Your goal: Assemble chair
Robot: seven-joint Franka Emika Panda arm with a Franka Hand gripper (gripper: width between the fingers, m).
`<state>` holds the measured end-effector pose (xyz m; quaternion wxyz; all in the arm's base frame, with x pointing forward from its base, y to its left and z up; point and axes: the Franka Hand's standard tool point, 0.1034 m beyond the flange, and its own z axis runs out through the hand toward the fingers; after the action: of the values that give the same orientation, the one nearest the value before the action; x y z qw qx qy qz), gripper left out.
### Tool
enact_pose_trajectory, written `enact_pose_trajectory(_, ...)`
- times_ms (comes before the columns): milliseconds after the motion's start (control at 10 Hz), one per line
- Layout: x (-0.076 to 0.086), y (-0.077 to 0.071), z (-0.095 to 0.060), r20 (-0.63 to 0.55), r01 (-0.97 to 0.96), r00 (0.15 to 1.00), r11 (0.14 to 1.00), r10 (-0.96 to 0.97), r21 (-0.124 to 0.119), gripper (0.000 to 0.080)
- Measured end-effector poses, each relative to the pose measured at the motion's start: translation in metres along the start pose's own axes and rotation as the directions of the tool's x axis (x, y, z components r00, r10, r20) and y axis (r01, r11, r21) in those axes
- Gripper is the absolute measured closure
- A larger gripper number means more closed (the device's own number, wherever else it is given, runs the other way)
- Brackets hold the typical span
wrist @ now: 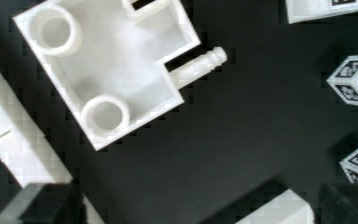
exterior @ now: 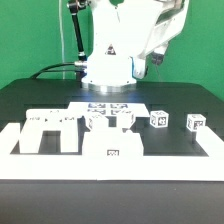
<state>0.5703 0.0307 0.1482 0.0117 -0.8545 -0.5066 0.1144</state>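
Gripper (wrist: 179, 207) fingers (wrist: 43, 205) spread wide, nothing between them; tips blurred, apparently clear of table (wrist: 247, 130). Chair unbuilt, parts loose. Chair panel (wrist: 105, 72) with two round holes near fingers, at exterior view's left. Tagged blocks (wrist: 357, 80) right, apart. Marker board (exterior: 110, 106) far centre.

arm (exterior: 108, 52): my base stands upright at rear centre, links climbing out of the exterior view | gripper (wrist: 176, 208): facing down, my jaws spread wide, blurred
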Motion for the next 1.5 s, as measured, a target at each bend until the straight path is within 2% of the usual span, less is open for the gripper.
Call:
enact_pose_trajectory(700, -0.001, 0.0, 0.001, 0.0, -0.002, 1.0, 1.0, 0.002, 0.002, 0.015)
enact_pose_trajectory(800, -0.003, 0.001, 0.006, -0.01, -0.046, 0.999, 0.999, 0.046, 0.016, 0.015)
enact_pose_trajectory(1000, -0.006, 0.017, 0.021, -0.064, -0.059, 0.996, 0.998, 0.058, -0.011, 0.015)
enact_pose_trajectory(1100, -0.006, 0.022, 0.026, -0.108, -0.022, 0.994, 1.0, 0.02, -0.016, 0.015)
enact_pose_trajectory(1200, -0.008, 0.03, 0.028, -0.134, 0.015, 0.991, 0.999, -0.022, -0.046, 0.015)
enact_pose_trajectory(1500, -0.006, 0.028, 0.029, -0.132, -0.032, 0.991, 0.999, 0.027, -0.035, 0.015)
